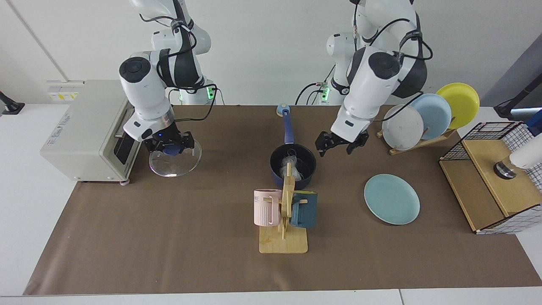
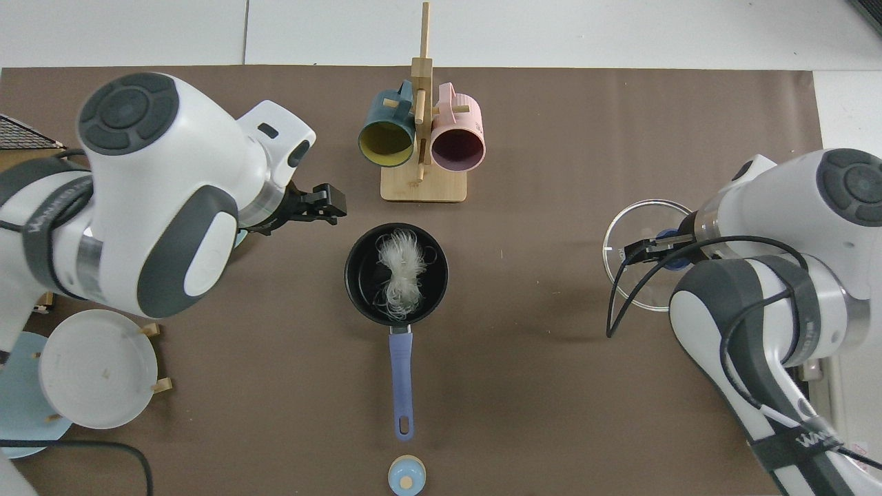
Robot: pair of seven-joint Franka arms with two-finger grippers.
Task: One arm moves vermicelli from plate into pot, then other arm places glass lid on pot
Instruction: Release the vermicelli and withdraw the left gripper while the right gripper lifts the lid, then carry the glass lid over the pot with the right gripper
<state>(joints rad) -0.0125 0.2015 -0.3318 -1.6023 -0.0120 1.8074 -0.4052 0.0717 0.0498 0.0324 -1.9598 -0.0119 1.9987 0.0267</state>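
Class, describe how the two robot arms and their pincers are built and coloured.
Both arms are glossy white rounded segments with dark grey joint bands and round dark end caps. Loose black cables run along each. The left pincer and right pincer are small, black and two-fingered. One arm in the top view carries white lettering on a dark band.

Even, bright overhead light gave soft shadows on the brown mat (image 1: pixel 169 237), with glare on the glass lid (image 1: pixel 174 160).

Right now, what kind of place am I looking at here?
Probably a robotics lab staged as a kitchen: a pot, a rack of plates and a toaster oven on a paper-covered table.
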